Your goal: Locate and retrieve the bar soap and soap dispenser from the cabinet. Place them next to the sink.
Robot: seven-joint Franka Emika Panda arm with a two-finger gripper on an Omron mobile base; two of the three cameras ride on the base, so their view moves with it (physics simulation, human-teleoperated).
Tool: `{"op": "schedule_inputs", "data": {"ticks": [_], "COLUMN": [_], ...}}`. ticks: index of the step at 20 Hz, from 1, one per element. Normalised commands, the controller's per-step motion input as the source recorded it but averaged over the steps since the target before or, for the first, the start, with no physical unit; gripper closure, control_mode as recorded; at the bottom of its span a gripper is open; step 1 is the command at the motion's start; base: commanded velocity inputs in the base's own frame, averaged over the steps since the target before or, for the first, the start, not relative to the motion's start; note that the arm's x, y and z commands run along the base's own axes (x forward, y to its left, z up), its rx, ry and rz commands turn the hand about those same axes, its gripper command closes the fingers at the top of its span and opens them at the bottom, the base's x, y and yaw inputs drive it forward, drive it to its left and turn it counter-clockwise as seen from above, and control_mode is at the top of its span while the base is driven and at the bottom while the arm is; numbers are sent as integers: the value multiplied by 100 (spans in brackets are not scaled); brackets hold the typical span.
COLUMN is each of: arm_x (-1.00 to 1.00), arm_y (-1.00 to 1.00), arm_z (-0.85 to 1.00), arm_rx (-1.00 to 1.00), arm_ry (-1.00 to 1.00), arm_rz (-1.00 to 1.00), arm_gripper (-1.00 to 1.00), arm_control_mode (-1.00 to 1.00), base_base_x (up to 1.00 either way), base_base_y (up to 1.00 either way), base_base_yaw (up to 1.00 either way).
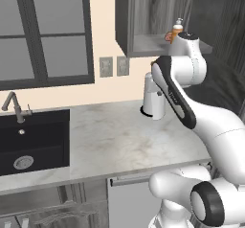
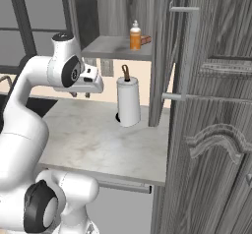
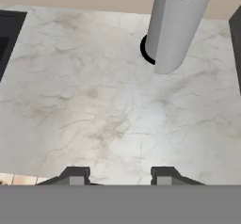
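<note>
The worktop (image 3: 94, 100) is pale marble with faint brown veining, smooth and flat, and most of its middle lies bare. On it stands a paper-towel roll (image 2: 128, 102), a plain white cylinder on a dark round base with a brown knob on top, near the back wall and just left of the open cabinet door (image 2: 211, 110) in the right base view. That door, dark grey wood grain with carved moulding and a slim metal handle, juts out over the right end of the worktop. The cabinet (image 1: 139, 16) hangs above, its grey shelf open to the front. On the shelf the dispenser (image 2: 135, 36), an orange bottle with a white pump, stands upright near the front edge; just beside it lies a small reddish block, probably the soap (image 2: 145, 41) (too small to be sure). The sink (image 1: 28, 141), a black rectangular basin with a round metal drain and a thin grey faucet, sits at the worktop's left end, well apart from the roll. The gripper (image 3: 117, 176) hangs over the bare marble, jaws open and holding nothing.
</note>
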Motion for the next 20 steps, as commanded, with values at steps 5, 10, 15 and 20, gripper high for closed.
{"op": "schedule_inputs", "data": {"ticks": [5,10,15,20], "arm_x": [-4,-25,-32,-20], "arm_y": [-6,-18,-24,-12], "arm_z": [0,0,2,21], "arm_rx": [0,3,4,3], "arm_ry": [0,-7,-9,-6], "arm_rz": [0,-3,-14,-24], "arm_gripper": [-100,-100,-100,-100], "arm_control_mode": [-100,-100,-100,-100], "base_base_x": [0,0,0,0], "base_base_y": [0,0,0,0], "base_base_yaw": [0,0,0,0]}}
